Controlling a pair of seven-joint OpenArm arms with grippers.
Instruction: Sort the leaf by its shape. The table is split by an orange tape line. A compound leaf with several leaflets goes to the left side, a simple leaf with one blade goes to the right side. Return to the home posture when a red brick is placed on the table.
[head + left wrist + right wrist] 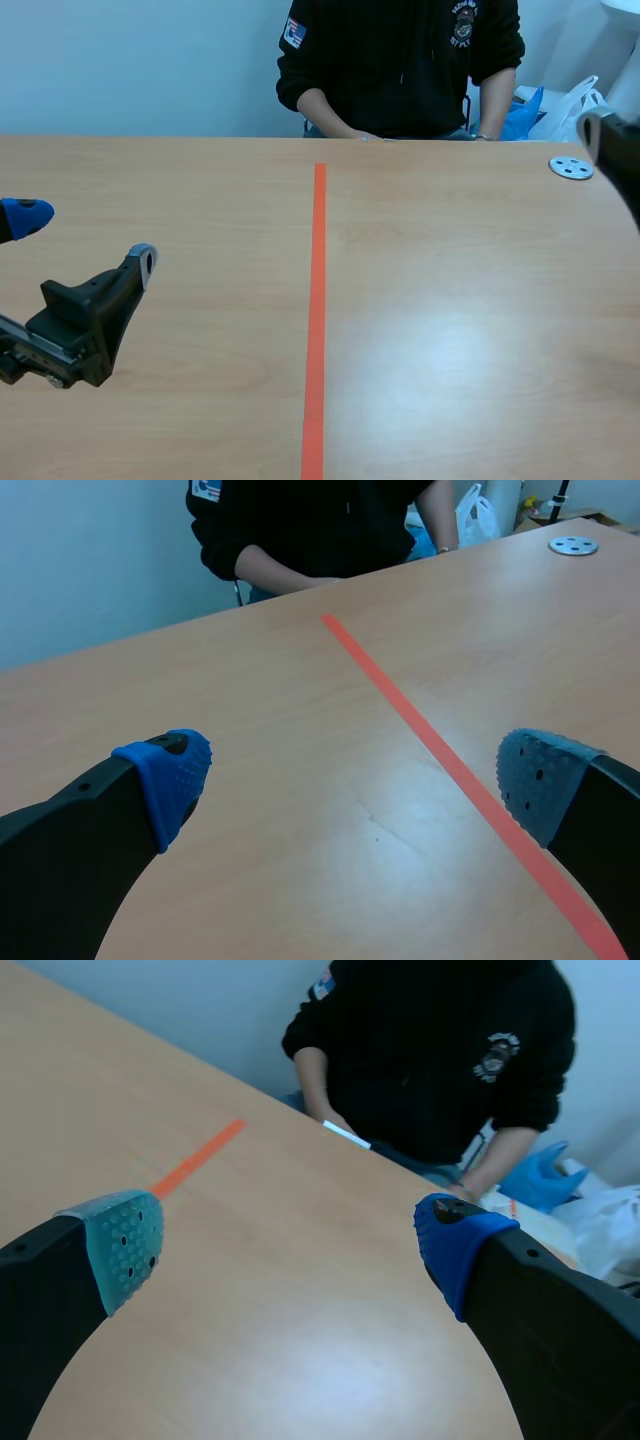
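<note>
**Both claws wide open and holding nothing, either side of the tape line**

I take the orange tape line [318, 320] as my landmark; it runs straight away from me down the middle of the wooden table [450, 300].

The left gripper [85, 240] sits low, well to the left of the line, with the arm coming in near the table's near edge. Its fingers are spread far apart, one blue pad [165, 775] on one side and a paler dotted pad [540, 780] on the other. Only bare tabletop and a stretch of the line lie between them.

The right gripper [290, 1245] is far to the right of the line. In the scene view I see only a dark piece of it, held up at the table's far end, just beside a small metal disc [571, 168]. Its fingers also stand wide apart, with nothing between them.

A person [400, 60] in a black top sits at the far end of the line, forearms at the table's edge.

I cannot tell from these views where the leaf is
</note>
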